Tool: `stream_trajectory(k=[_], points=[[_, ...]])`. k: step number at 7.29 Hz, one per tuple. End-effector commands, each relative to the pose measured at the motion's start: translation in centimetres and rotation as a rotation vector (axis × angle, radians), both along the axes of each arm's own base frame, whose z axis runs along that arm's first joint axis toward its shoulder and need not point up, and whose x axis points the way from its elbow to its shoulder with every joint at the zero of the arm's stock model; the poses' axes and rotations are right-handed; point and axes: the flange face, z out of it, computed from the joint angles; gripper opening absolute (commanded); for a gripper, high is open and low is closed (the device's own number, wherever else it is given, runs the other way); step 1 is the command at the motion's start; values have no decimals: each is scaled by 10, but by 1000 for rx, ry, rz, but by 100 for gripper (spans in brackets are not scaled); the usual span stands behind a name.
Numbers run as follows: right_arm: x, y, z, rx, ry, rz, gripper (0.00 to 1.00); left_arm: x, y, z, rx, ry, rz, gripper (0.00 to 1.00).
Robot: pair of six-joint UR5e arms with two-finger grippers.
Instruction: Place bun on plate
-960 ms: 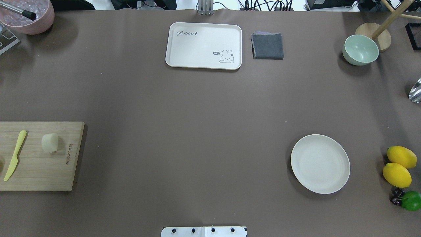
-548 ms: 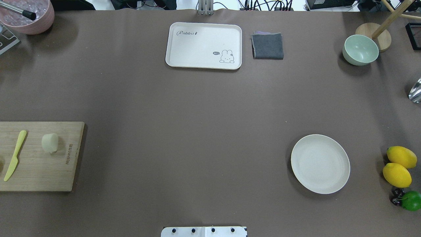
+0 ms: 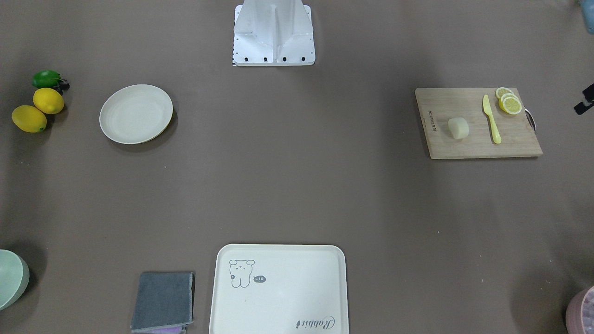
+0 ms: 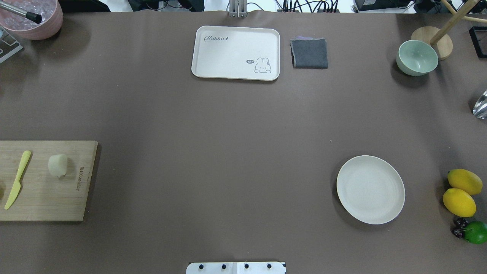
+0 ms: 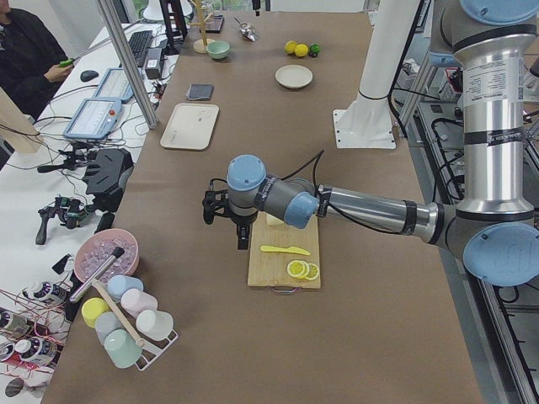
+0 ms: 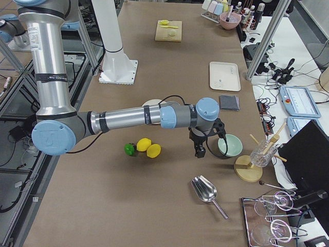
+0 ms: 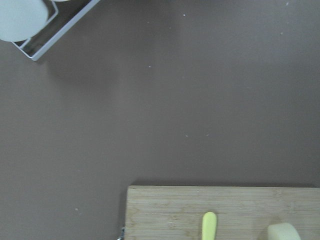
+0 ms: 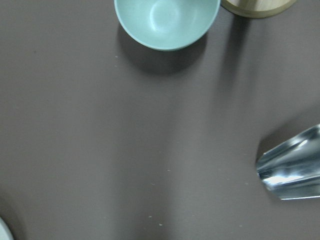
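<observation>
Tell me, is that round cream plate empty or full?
Empty: the round cream plate shows bare surface; the small pale bun sits on the wooden cutting board.

The silver, blue-capped left arm (image 5: 370, 206) is held stretched out level, with the black two-finger left gripper (image 5: 242, 240) pointed straight down. The right arm (image 6: 123, 117) is posed alike, the black right gripper (image 6: 199, 150) hanging down. Both grippers' jaws stand wide open.

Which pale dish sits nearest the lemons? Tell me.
The round cream plate, next to the two lemons; the rectangular tray and green bowl sit farther off.
</observation>
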Motion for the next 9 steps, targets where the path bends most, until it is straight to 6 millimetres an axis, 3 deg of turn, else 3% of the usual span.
stream_trajectory(k=[1, 3, 4, 5, 7, 8, 9], points=[[-50, 13, -39, -77, -27, 27, 100, 34, 22, -17, 13, 90, -28, 98], [-103, 28, -63, -87, -34, -33, 99, 41, 30, -31, 35, 149, -47, 97], [-128, 34, -70, -105, -29, -55, 95, 59, 33, -49, 7, 173, -42, 97], [-136, 37, -70, -108, -28, -68, 96, 81, 34, -67, -61, 201, -62, 97], [-169, 51, -70, -67, -57, -124, 100, 102, 36, -79, -47, 184, -75, 98], [-197, 61, -78, -109, -79, -67, 99, 114, 35, -84, -75, 192, -80, 97], [-222, 88, -40, -70, -61, -62, 94, 123, 35, -88, -94, 196, -89, 97]])
